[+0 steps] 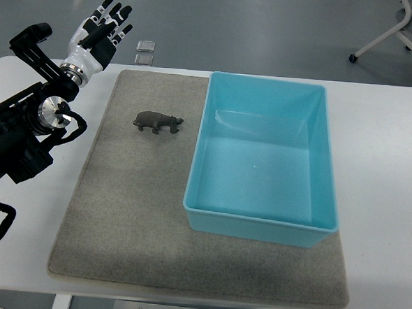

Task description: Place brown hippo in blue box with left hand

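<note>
We are looking down on a white table [387, 172] with a grey felt mat [132, 220] spread over most of it. The brown hippo [157, 121] is standing upright on the mat's far left part, its head pointing toward the blue box [261, 221], which is sitting just to its right with a gap between them. The box is holding nothing.

Our left hand [101, 32] is hovering past the table's far left corner, well apart from the hippo, with its fingers spread and gripping nothing. The right hand is not showing at all.

We are judging the hippo to be a small, rigid figurine, light and probably smooth, so it could slip or tip over if we are pressing on it unevenly. We are thinking the best hold is across the flanks of the barrel-shaped body, fingers on one side and thumb on the other, rather than on the thin legs or the head.

Several things are staying unclear to us. The hippo is small in the view, so its surface and leg detail are hard to read. The left arm [18, 136] is cut off at the picture's edge, and two small clear objects [145, 51] beyond the mat are too tiny to identify.
</note>
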`<action>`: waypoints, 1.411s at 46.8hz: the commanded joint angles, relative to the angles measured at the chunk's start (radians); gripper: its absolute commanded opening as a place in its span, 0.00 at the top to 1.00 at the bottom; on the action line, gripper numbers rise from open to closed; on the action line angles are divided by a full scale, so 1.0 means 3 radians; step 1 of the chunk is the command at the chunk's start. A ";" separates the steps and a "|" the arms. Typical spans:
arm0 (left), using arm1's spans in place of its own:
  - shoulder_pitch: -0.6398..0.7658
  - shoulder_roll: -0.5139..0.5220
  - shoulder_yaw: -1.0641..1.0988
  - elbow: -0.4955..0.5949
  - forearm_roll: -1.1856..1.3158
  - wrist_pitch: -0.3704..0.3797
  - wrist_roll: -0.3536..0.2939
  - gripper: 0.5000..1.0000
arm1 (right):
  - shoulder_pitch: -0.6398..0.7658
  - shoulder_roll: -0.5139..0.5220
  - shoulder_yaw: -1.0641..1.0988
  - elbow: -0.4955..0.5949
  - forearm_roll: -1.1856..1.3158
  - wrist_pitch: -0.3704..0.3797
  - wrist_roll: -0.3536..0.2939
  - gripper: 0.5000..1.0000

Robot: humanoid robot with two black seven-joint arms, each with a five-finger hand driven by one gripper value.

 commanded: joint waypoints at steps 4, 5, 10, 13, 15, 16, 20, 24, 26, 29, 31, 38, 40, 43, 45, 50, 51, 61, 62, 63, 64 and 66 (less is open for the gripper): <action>0.0017 -0.0001 -0.0004 -0.0002 -0.0007 0.0011 0.0000 0.01 | 0.0000 0.0000 0.0000 0.0000 0.0000 0.0000 0.0000 0.13; 0.0017 -0.0001 -0.0004 -0.0002 -0.0012 0.0016 0.0000 0.01 | 0.0000 0.0000 0.0000 0.0000 0.0000 0.0000 0.0000 0.13; 0.0017 -0.0012 -0.0040 0.0004 -0.0048 0.0032 0.0000 0.01 | 0.0000 0.0000 0.0000 0.0000 0.0000 0.0000 0.0000 0.13; 0.0007 -0.0022 -0.0035 0.0004 -0.0043 0.0032 0.0000 0.01 | 0.0005 0.0000 0.0000 0.0000 0.0000 0.0000 0.0000 0.13; 0.0007 -0.0022 -0.0035 0.0004 -0.0032 0.0037 0.0000 0.01 | 0.0000 0.0000 0.0000 0.0000 0.0000 0.0000 0.0000 0.13; 0.0007 -0.0022 -0.0035 -0.0002 -0.0032 0.0032 0.0000 0.01 | 0.0000 0.0000 0.0000 0.0000 0.0000 0.0000 0.0000 0.13; 0.0007 -0.0022 -0.0035 -0.0002 -0.0027 0.0037 0.0000 0.01 | 0.0000 0.0000 0.0000 0.0000 0.0000 0.0000 0.0000 0.13; 0.0002 -0.0022 -0.0035 -0.0002 -0.0012 0.0037 0.0000 0.01 | 0.0005 0.0000 0.0000 0.0000 0.0000 0.0000 0.0000 0.13; 0.0002 -0.0022 -0.0035 -0.0002 -0.0012 0.0037 0.0000 0.01 | 0.0000 0.0000 0.0000 0.0000 0.0000 0.0000 0.0000 0.13; 0.0002 -0.0022 -0.0030 -0.0002 -0.0012 0.0037 0.0000 0.01 | 0.0000 0.0000 0.0000 0.0000 0.0000 0.0000 0.0000 0.13; 0.0002 -0.0022 -0.0030 -0.0002 -0.0007 0.0037 0.0000 0.01 | 0.0000 0.0000 0.0000 0.0000 0.0000 0.0000 0.0000 0.13; -0.0004 -0.0022 -0.0014 -0.0002 -0.0002 0.0037 0.0000 0.01 | 0.0000 0.0000 0.0000 0.0000 0.0000 0.0000 0.0000 0.13; -0.0004 -0.0022 -0.0009 -0.0007 -0.0002 0.0037 0.0000 0.01 | 0.0000 0.0000 0.0000 0.0000 0.0000 0.0000 0.0000 0.13; -0.0009 -0.0022 -0.0004 -0.0012 0.0003 0.0037 0.0000 0.01 | 0.0000 0.0000 0.0000 0.0000 0.0000 0.0000 0.0000 0.13; -0.0009 -0.0017 0.0001 -0.0022 0.0003 0.0037 0.0000 0.01 | 0.0000 0.0000 0.0000 0.0000 0.0000 0.0000 0.0000 0.13; -0.0014 0.0019 0.0006 -0.0037 0.0009 0.0032 0.0005 0.01 | 0.0000 0.0000 0.0000 0.0000 0.0000 0.0000 0.0000 0.13; -0.0014 0.0024 0.0011 -0.0037 0.0009 0.0032 0.0005 0.01 | 0.0000 0.0000 0.0000 0.0000 0.0000 0.0000 0.0000 0.13; -0.0014 0.0029 0.0011 -0.0048 0.0009 0.0026 0.0005 0.01 | 0.0000 0.0000 0.0000 0.0000 0.0000 0.0000 0.0000 0.13; -0.0014 0.0029 0.0011 -0.0048 0.0009 0.0026 0.0005 0.01 | 0.0000 0.0000 0.0000 0.0000 0.0000 0.0000 0.0000 0.13; -0.0014 0.0029 0.0011 -0.0053 0.0009 0.0026 0.0005 0.01 | 0.0000 0.0000 0.0000 0.0000 0.0000 0.0000 0.0000 0.13; -0.0014 0.0029 0.0011 -0.0068 0.0009 0.0026 0.0005 0.01 | 0.0000 0.0000 0.0000 0.0000 0.0000 0.0000 0.0000 0.13; -0.0004 0.0039 0.0016 -0.0104 0.0014 0.0026 0.0005 0.01 | 0.0000 0.0000 0.0000 0.0000 0.0000 0.0000 0.0000 0.13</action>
